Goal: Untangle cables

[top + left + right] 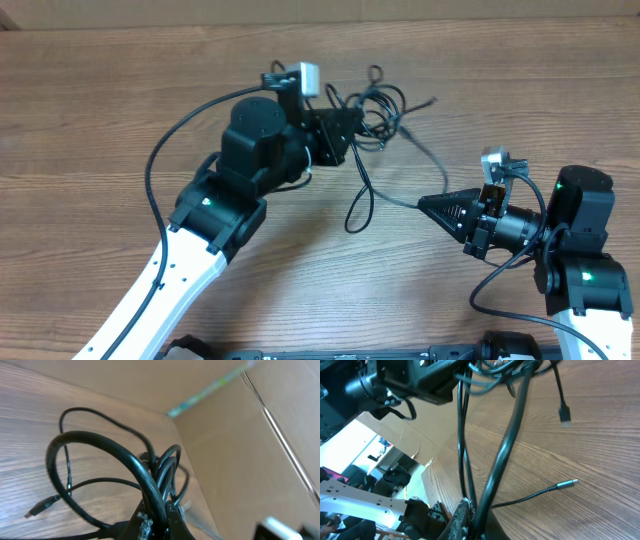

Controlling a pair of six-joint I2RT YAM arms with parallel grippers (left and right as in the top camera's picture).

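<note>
A bare wooden table [100,100] is filling the overhead view, with a strip of cardboard wall [300,10] running along the top edge. The cables [375,110] are held up in a loose knot at the upper centre of the frame, just right of the left gripper [352,135]. One loop is trailing down toward the middle and one plug end [432,101] is pointing to the upper right. The left arm's own thicker lead [150,170] is arching out at the left, well apart from the knot.

The left arm is reaching up from the lower left corner, bent at the elbow, its wrist turned toward the right. In its wrist view the left gripper [155,521] is closing tight on several strands of the cables [82,434], which are looping up and crowding the lens. A plug [40,506] is hanging in the air at the lower left.

The right arm is sitting at the lower right, pointing left. The right gripper [422,203] is pinching a single strand running up to the knot. From its wrist, the right gripper [467,510] is clamping the cables [502,445], with a metal tip [568,483] hanging in the air at the right.
</note>
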